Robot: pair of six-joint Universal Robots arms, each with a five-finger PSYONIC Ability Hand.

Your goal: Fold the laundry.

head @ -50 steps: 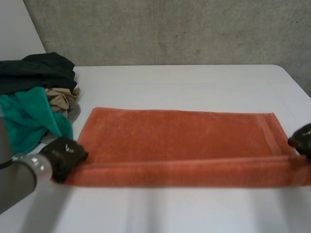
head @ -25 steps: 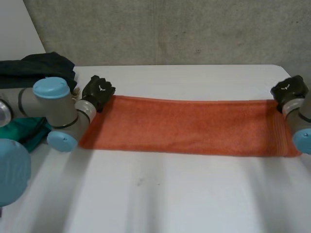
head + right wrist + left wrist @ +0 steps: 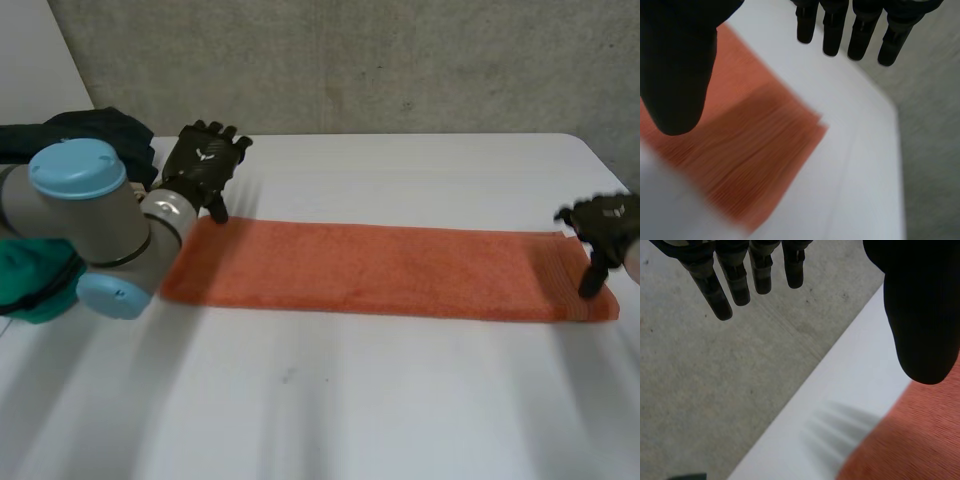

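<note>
While the orange towel (image 3: 385,272) lies flat, left hand (image 3: 203,162) straight-fingered and empty at 1 end, right hand (image 3: 605,220) likewise opposite.

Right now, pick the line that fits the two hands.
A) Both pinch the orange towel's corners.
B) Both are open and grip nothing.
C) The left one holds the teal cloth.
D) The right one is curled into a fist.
B: the wrist views show the left hand and right hand with straight fingers spread from the thumb, while the orange towel lies flat on the white table.
</note>
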